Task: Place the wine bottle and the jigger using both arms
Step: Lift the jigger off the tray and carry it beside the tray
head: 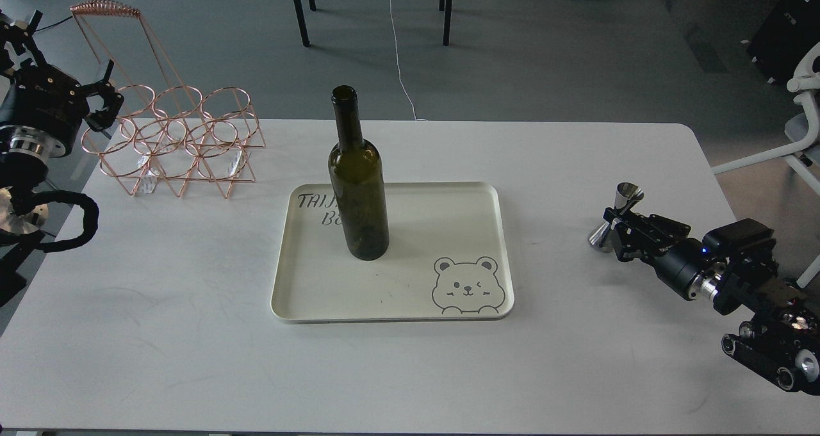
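The wine bottle (358, 186) stands upright on the cream tray (448, 257) in the middle of the white tabletop (192, 333). The right gripper (616, 226) is clamped on the jigger's (614, 217) waist at the right side of the tabletop, well apart from the tray. The left gripper (109, 100), fingers spread and holding nothing, hovers beside the copper wire rack (182, 141).
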Controlling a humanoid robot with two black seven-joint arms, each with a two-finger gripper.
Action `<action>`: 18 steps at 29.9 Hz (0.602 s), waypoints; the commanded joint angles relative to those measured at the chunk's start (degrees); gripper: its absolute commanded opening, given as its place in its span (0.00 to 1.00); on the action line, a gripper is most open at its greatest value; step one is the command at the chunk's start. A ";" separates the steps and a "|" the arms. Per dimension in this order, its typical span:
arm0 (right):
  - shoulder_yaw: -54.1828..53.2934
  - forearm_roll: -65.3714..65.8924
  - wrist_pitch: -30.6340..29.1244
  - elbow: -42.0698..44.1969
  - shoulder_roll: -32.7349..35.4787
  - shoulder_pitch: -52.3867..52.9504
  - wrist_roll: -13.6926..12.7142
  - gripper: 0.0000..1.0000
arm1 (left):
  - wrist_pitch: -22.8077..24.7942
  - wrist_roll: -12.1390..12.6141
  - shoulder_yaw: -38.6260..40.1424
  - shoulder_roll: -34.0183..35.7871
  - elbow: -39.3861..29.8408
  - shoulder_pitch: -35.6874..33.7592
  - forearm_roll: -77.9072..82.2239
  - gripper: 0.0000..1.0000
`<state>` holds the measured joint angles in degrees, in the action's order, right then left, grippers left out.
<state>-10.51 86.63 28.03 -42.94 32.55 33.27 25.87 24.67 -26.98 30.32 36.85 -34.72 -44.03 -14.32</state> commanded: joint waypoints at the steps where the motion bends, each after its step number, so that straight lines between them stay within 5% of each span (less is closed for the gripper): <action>1: -0.03 0.03 -0.03 -0.22 -0.03 -0.13 0.59 0.18 | 0.03 0.00 0.00 0.06 0.01 -0.01 -0.01 0.98; 7: 0.05 0.03 -0.03 -3.20 2.43 -0.04 0.59 0.41 | 0.03 -0.09 0.00 0.24 0.01 -0.01 -0.10 0.98; 18: 2.42 0.12 -0.03 -11.63 10.51 -1.10 0.85 0.63 | -0.06 -0.09 0.18 0.59 0.01 -0.09 -0.10 0.98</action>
<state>-9.83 86.67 28.01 -50.84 39.58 32.92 26.50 24.68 -27.07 30.44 37.32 -34.72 -44.05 -14.42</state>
